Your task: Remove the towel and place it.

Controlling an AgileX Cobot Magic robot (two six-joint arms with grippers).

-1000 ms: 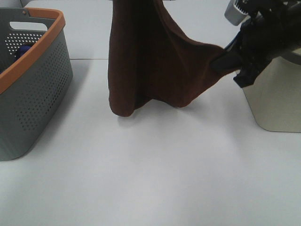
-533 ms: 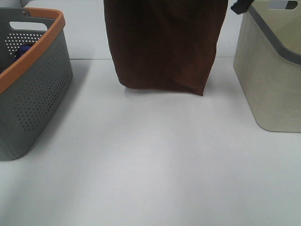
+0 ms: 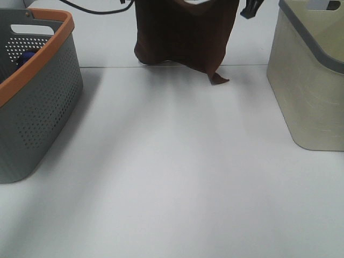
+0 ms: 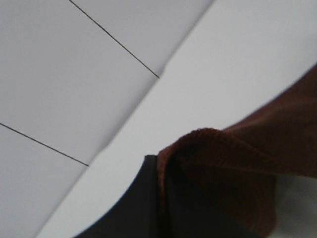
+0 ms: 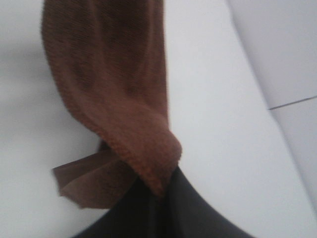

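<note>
The dark reddish-brown towel (image 3: 183, 35) hangs spread at the top middle of the exterior view, high over the far part of the table, its lower corner (image 3: 217, 79) drooping to the table. Both grippers hold its top corners at or past the frame's upper edge. In the left wrist view the left gripper (image 4: 161, 198) is shut on a fold of the towel (image 4: 237, 158). In the right wrist view the right gripper (image 5: 158, 198) is shut on a bunched towel corner (image 5: 119, 94). A bit of the right arm (image 3: 251, 7) shows at the top edge.
A grey perforated basket with an orange rim (image 3: 37, 59) stands at the left, something blue inside. A cream basket with a grey rim (image 3: 312, 80) stands at the right. A black cable (image 3: 91, 7) runs along the top. White tabletop (image 3: 172, 177) lies between the baskets.
The towel has been carried toward the far side of the table. It stayed spread between both grippers. The right arm moved up mostly out of view.
</note>
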